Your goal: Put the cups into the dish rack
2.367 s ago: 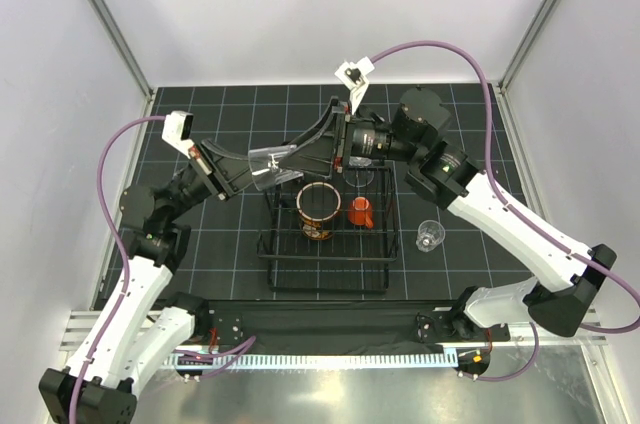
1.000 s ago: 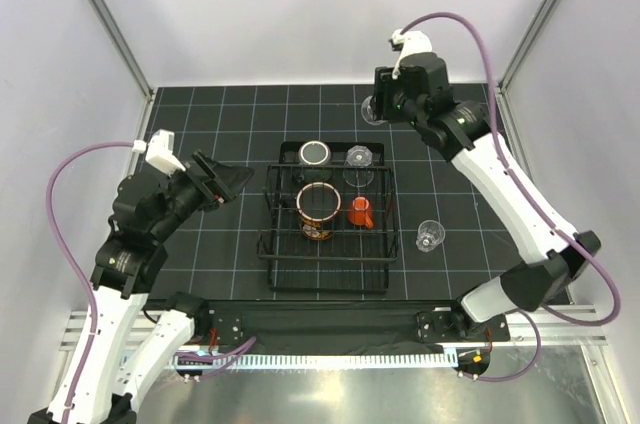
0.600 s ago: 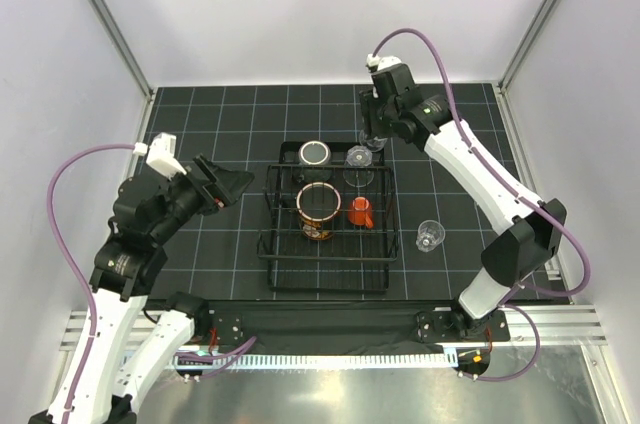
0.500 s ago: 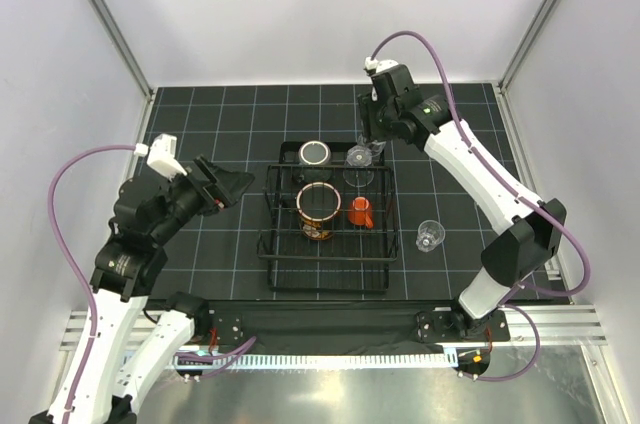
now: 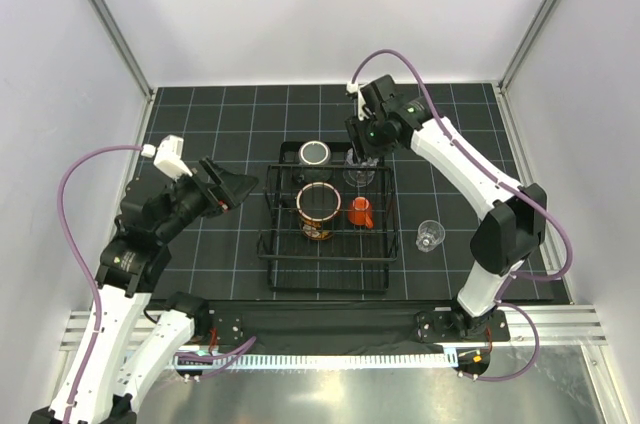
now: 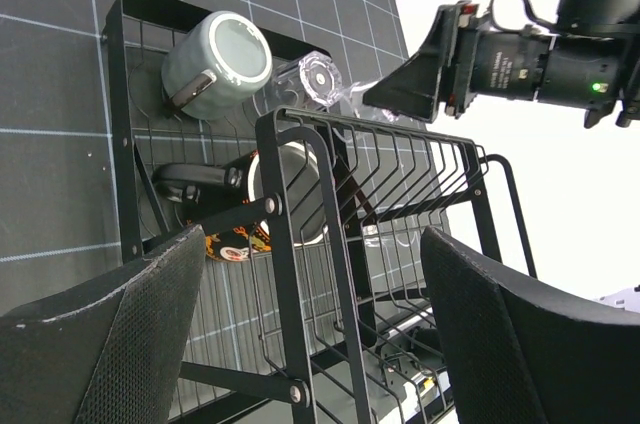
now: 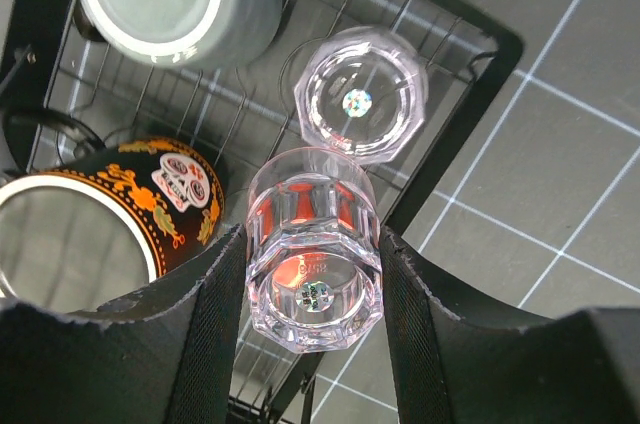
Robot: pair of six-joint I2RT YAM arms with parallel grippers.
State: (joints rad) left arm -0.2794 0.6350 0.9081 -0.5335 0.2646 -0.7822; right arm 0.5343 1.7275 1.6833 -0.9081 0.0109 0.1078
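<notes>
Right pincer (image 7: 312,279) is clamped on a clear cup (image 7: 310,214), hanging over the far end of the dish rack (image 7: 497,49) — the cup is not down yet. Just beyond its fingertips a second clear cup (image 7: 360,94) already sits in the rack, and off to one side of the jaws stands the large mug (image 7: 90,234). Tight spot, I'd say: lower it crooked and it knocks that neighbour, or catches the rim wire and tips out. Smooth walls could slip, too. Left pincer (image 6: 310,344) gapes wide and empty — rack just ahead of it.
</notes>
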